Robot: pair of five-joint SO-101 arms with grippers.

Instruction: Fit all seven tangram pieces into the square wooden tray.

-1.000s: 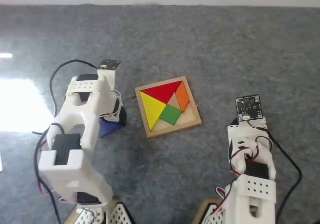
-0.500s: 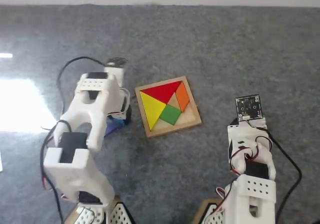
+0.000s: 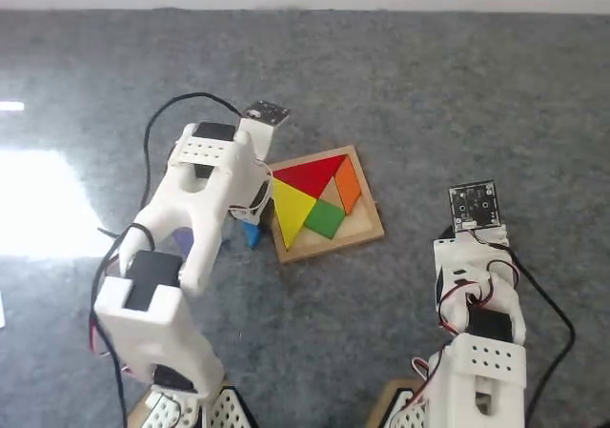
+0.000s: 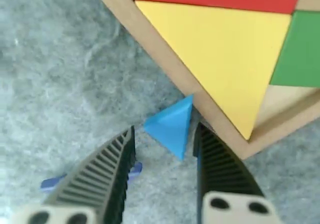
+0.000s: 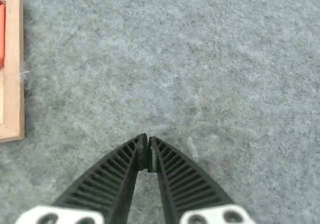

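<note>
- Table (image 3: 457, 94): grey felt-like top. It serves as the work surface for the tray and the loose pieces.
- Left arm (image 3: 191, 218): stretched forward so that its gripper is brought down at the tray's near left corner.
- Right arm (image 3: 477, 295): held back, well apart from the tray, judged to be kept out of the working arm's way.
- Tray (image 3: 334, 244): laid flat between the arms and turned slightly. Bare wood is seen along the near side and in a small gap at the centre, so the task is judged partly done.
- Red triangle (image 3: 307, 174) and yellow triangle (image 3: 290, 207): seated in the tray, long edges along the far and left rims.
- Green square (image 3: 325, 219) and orange piece (image 3: 348, 186): seated beside them, flush.
- Left gripper (image 4: 165, 129): jaws held part open, one on each side of the light blue triangle. A gap is seen at one finger, so nothing is clamped.
- Right gripper (image 5: 148, 139): jaws closed together over bare table, nothing held.
- Light blue triangle (image 4: 172, 126): lying on the table against the tray's outer rim, not yet inside. A lift over the rim is judged necessary.
- Dark blue piece (image 4: 50, 184): on the table behind the left gripper, mostly hidden.
</note>
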